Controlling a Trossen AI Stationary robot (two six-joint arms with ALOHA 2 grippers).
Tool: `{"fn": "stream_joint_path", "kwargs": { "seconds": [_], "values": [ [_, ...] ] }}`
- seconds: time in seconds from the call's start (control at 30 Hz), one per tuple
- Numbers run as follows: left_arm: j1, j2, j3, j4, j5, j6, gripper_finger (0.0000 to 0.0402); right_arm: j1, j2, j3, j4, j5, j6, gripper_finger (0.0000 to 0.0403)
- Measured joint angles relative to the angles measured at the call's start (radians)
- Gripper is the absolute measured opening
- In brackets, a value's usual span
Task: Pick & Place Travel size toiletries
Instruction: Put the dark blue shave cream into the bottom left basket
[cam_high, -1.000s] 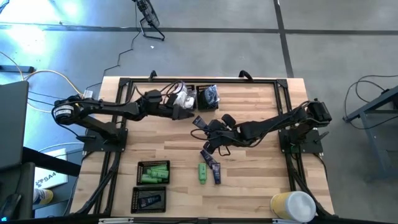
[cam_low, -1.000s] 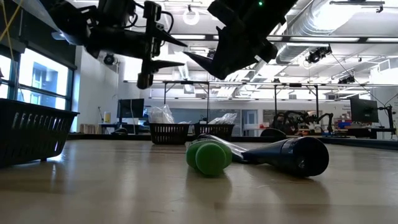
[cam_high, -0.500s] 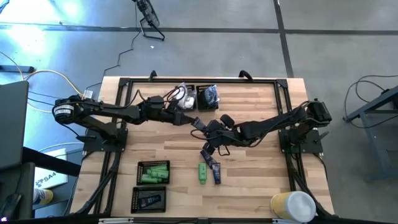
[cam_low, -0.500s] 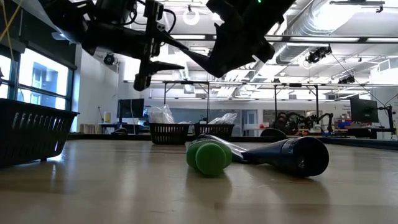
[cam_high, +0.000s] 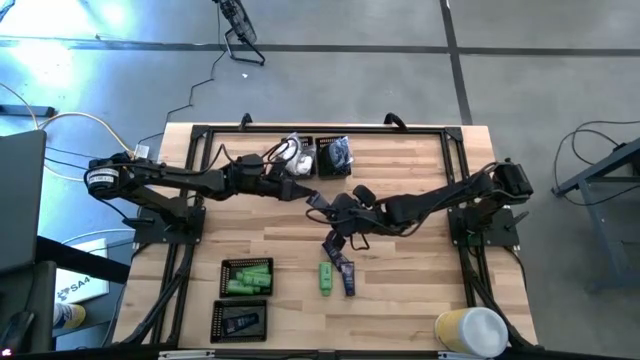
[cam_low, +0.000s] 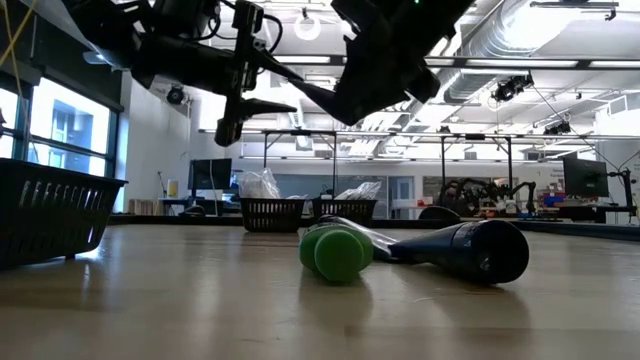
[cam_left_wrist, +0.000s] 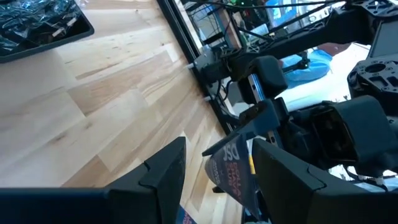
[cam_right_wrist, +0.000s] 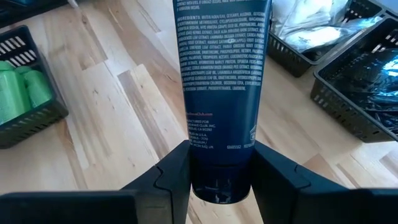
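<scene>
Navy, the tube (cam_right_wrist: 221, 93) sits clamped by its cap end between the fingers of the right tool (cam_high: 322, 202), held in the air above the middle of the wooden surface (cam_high: 400, 270). Beside that tube, toward the far trays, the left tool (cam_high: 303, 193) hangs with its fingers parted around the tube's far end. Nearer than the held tube, a green tube (cam_high: 326, 278) and two other navy tubes (cam_high: 345, 273) lie together on the boards.

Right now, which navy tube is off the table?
The navy tube clamped in the right end effector, held in the air with the left end effector around its far end. The other two loose navy tubes lie flat beside the green tube.
</scene>
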Motion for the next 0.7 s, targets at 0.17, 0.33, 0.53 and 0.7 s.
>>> {"fn": "stream_joint_path", "kwargs": {
  "seconds": [0.17, 0.33, 0.53, 0.7],
  "values": [
    [-0.043, 0.000, 0.000, 0.000, -0.027, 0.000, 0.0182, -0.003, 0.002, 0.000, 0.008, 0.001, 0.002, 0.0133],
    [-0.094, 0.000, 0.000, 0.000, -0.121, 0.000, 0.0182, -0.002, 0.002, 0.000, 0.014, 0.000, 0.000, 0.0133],
    [-0.096, 0.000, 0.000, 0.005, -0.141, 0.000, 0.0182, -0.002, 0.002, 0.000, 0.014, -0.004, 0.000, 0.0133],
    [-0.096, 0.000, 0.000, 0.005, -0.142, 0.000, 0.0182, -0.002, 0.002, 0.000, 0.014, 0.000, -0.001, 0.0133]
  ]
}}
